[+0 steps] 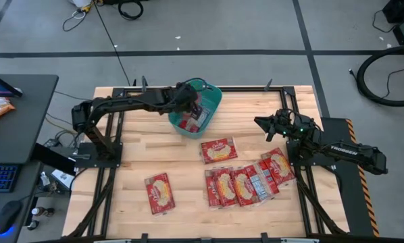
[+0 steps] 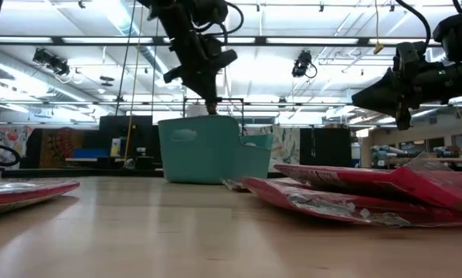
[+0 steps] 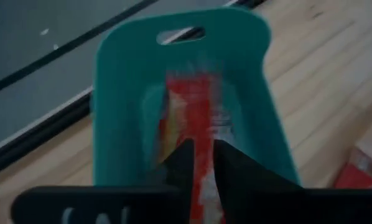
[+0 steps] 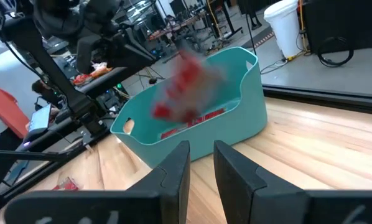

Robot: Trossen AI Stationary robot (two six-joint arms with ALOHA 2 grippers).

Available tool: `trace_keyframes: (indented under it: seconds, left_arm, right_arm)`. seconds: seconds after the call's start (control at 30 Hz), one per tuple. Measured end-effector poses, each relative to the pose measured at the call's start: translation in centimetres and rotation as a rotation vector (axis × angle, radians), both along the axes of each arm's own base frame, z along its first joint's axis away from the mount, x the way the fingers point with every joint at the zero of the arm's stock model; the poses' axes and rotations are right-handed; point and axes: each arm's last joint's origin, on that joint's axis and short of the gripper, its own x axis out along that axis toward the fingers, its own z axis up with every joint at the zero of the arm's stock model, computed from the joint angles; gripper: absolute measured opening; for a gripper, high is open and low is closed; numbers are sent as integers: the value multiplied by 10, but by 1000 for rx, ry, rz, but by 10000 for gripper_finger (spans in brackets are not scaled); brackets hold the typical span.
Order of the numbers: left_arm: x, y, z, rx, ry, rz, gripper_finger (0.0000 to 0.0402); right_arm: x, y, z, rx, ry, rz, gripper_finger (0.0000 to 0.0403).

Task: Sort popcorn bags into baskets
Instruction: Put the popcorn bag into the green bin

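Red bag (image 1: 161, 192) lies alone at lower left of the worktop (image 1: 128, 202). Left end effector (image 1: 187, 102) hangs over the teal basket (image 1: 212, 94), upper centre, fingers clamped on a bag (image 4: 185, 87) to drop it in. Six more bags (image 1: 246, 182) wait lower right; right end effector (image 1: 269, 125) idles above them, fingers slightly apart, nothing blocking.

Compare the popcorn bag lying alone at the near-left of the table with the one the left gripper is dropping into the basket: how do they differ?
The lone popcorn bag lies flat on the table, untouched. The other popcorn bag is falling into the teal basket, released by the left gripper, and looks motion-blurred. Both are red packets with a cream-yellow panel. The right gripper waits above the table's right side.
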Motion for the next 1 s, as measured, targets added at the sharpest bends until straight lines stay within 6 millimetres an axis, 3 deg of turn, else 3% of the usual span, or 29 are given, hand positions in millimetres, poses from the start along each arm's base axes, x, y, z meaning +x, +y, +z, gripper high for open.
trace_keyframes:
  seconds: [0.2,0.33,0.43,0.63,0.83,1.0]
  left_arm:
    - [3,-5,1,26,24,-71,143]
    - [6,-22,17,79,68,-362,185]
    - [10,-50,19,92,93,-639,195]
    - [13,-115,12,135,198,-936,186]
    - [-2,-179,1,103,342,-1145,181]
    - [-18,-218,-9,42,421,-1193,181]
  right_arm:
    - [0,0,1,-5,-11,0,77]
    - [0,0,2,-9,-19,0,77]
    - [0,0,2,-9,-18,0,77]
    - [0,0,2,-9,-20,0,77]
    - [0,0,2,-10,-22,0,77]
    - [0,0,3,-11,-23,0,77]
